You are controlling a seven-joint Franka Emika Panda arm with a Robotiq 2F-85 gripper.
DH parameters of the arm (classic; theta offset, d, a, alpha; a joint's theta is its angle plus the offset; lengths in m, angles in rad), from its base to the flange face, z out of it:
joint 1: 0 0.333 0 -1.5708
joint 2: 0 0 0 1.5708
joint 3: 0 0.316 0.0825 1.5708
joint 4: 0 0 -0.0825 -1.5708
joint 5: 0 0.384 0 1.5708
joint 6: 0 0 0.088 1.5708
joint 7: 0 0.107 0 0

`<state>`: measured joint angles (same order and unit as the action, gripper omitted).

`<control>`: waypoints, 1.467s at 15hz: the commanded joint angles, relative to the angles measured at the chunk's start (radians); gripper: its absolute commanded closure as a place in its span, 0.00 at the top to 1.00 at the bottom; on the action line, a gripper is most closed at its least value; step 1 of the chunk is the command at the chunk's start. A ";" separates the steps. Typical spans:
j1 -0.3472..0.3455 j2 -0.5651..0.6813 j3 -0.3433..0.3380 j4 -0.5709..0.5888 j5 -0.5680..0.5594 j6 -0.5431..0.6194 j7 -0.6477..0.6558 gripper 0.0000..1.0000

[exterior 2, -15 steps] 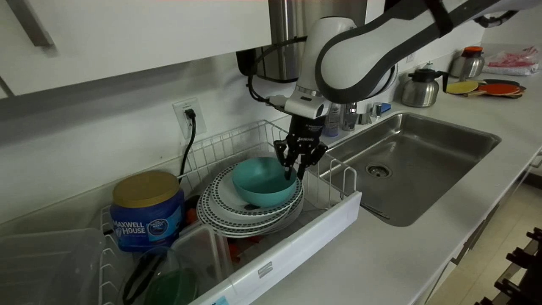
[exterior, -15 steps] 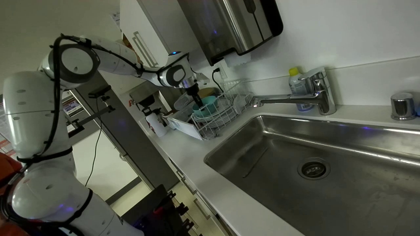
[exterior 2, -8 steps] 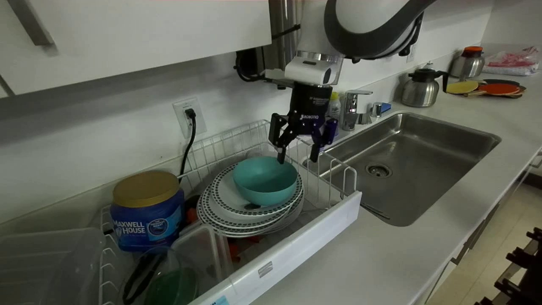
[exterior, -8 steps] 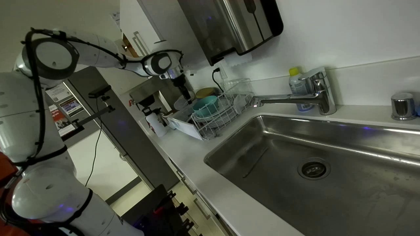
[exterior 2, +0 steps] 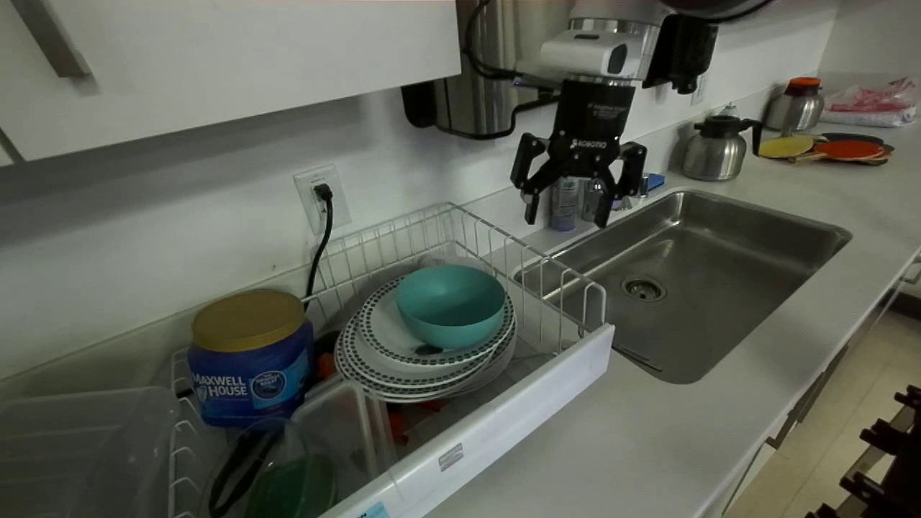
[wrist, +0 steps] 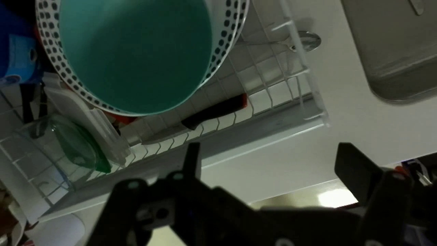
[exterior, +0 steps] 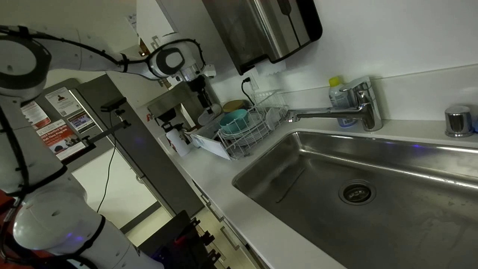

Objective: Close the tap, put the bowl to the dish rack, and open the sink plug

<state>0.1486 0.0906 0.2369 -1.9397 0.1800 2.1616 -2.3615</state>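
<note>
A: Tool [exterior 2: 567,214]?
B: Jaws spread wide, hanging well apart from the bowl [exterior 2: 451,306].
A: Bowl's position?
B: Mouth up on stacked plates [exterior 2: 385,360], inside the dish rack [exterior 2: 526,247].

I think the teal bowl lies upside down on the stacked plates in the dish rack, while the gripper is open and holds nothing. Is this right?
Not quite: an exterior view shows the teal bowl right side up, not upside down. It does rest on the stacked plates in the dish rack, and the gripper is open, holding nothing.
</note>
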 commanded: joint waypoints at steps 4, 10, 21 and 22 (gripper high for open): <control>-0.010 -0.209 -0.079 -0.190 -0.016 0.026 0.174 1.00; -0.019 -0.264 -0.146 -0.354 -0.020 0.113 0.223 1.00; -0.046 -0.228 -0.166 -0.354 -0.088 0.182 0.393 1.00; -0.060 -0.231 -0.180 -0.362 -0.107 0.187 0.433 1.00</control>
<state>0.1227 -0.1324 0.0800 -2.2818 0.1247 2.3046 -2.0371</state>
